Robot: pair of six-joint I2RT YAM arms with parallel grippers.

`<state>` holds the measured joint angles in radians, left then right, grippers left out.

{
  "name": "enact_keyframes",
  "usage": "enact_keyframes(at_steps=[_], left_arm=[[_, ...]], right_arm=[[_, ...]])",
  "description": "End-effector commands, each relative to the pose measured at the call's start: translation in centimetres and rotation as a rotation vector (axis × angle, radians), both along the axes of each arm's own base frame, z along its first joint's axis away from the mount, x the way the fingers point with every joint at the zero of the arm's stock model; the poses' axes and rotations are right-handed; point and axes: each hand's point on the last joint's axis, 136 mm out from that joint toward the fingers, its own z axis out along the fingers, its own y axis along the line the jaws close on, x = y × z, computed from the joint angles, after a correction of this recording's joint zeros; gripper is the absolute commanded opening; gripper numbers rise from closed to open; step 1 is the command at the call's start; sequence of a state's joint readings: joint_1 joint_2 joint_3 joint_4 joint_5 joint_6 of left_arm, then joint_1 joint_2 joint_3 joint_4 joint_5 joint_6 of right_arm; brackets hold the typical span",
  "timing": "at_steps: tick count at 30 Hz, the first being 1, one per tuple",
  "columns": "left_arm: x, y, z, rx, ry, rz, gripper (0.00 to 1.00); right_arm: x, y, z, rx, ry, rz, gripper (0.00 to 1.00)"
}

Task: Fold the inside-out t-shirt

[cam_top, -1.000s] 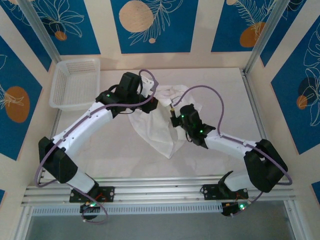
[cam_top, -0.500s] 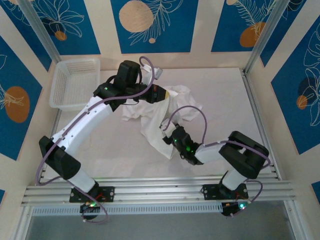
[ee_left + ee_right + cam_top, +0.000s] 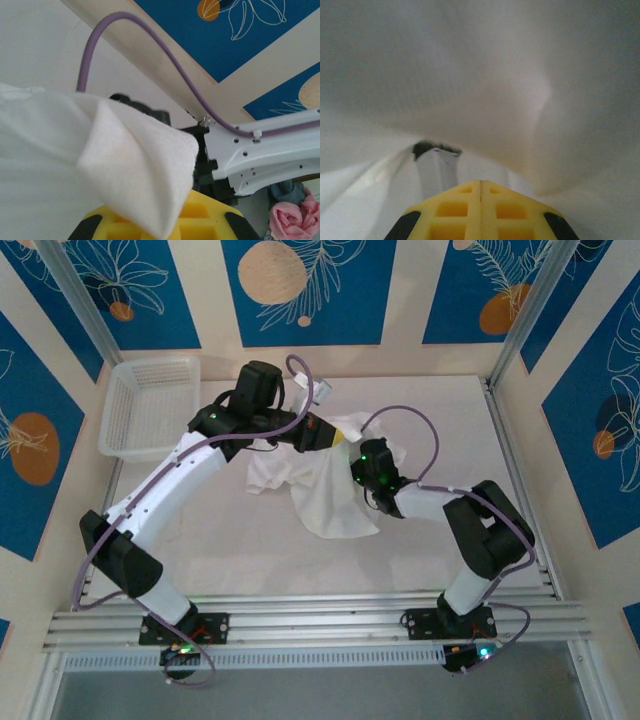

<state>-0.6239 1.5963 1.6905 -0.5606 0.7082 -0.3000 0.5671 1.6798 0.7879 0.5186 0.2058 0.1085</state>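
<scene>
The inside-out t-shirt [image 3: 325, 495] is a rumpled white heap in the middle of the table. My left gripper [image 3: 338, 436] hangs over its far edge and is shut on a fold of the white cloth [image 3: 135, 170], which runs down between the yellow jaws of the left gripper [image 3: 160, 222]. My right gripper [image 3: 366, 464] is pushed into the shirt's right side, just right of the left one. In the right wrist view the right gripper [image 3: 480, 182] is shut, yellow pads pressed together with nothing between them. Cloth [image 3: 485, 85] drapes close all around it.
A white mesh basket [image 3: 150, 405] stands at the far left of the table. The right arm's white link [image 3: 260, 160] crosses close in front of the left gripper. Some pink cloth [image 3: 295, 215] lies at the lower right of the left wrist view.
The right gripper went toward the table's near edge, then came back into the shirt beside the left gripper. The left gripper shifted right with its fold. The shirt's lower tail spread wider.
</scene>
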Motion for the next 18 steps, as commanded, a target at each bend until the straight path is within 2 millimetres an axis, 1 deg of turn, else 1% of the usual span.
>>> enact_keyframes(at_steps=[1, 3, 5, 7, 9, 11, 12, 14, 17, 18], left_arm=[[1.5, 0.3, 2.9, -0.061, -0.021, 0.098, 0.00], [3.1, 0.4, 2.8, -0.051, -0.002, 0.182, 0.00], [4.1, 0.3, 3.0, -0.047, 0.018, 0.228, 0.00], [4.9, 0.1, 3.2, -0.050, 0.048, 0.264, 0.00], [5.6, 0.0, 3.4, -0.060, 0.070, 0.296, 0.00], [5.6, -0.2, 4.1, -0.084, 0.082, 0.296, 0.00], [5.1, -0.5, 4.6, -0.109, 0.085, 0.264, 0.00], [3.5, -1.4, 6.0, -0.163, 0.070, 0.167, 0.00], [-0.7, -2.6, 8.6, -0.253, -0.008, -0.033, 0.00], [-1.9, -2.7, 9.1, -0.260, -0.049, -0.069, 0.00]], right_arm=[[-3.8, 2.4, -3.3, -0.035, 0.102, 0.034, 0.00], [-5.3, 3.1, -3.1, -0.001, 0.071, -0.011, 0.00], [-6.9, 3.6, -3.0, 0.025, 0.055, -0.052, 0.00], [-8.4, 4.1, -2.9, 0.033, 0.040, -0.095, 0.00], [-9.5, 4.6, -2.8, 0.040, 0.016, -0.110, 0.00], [-10.2, 5.5, -3.1, 0.046, 0.024, -0.084, 0.00], [-10.3, 5.9, -3.6, 0.042, 0.053, -0.061, 0.00], [-10.0, 6.5, -4.7, 0.061, 0.142, -0.003, 0.00], [-9.4, 7.3, -5.8, 0.174, 0.317, 0.102, 0.00], [-9.0, 7.2, -6.7, 0.202, 0.382, 0.117, 0.00]])
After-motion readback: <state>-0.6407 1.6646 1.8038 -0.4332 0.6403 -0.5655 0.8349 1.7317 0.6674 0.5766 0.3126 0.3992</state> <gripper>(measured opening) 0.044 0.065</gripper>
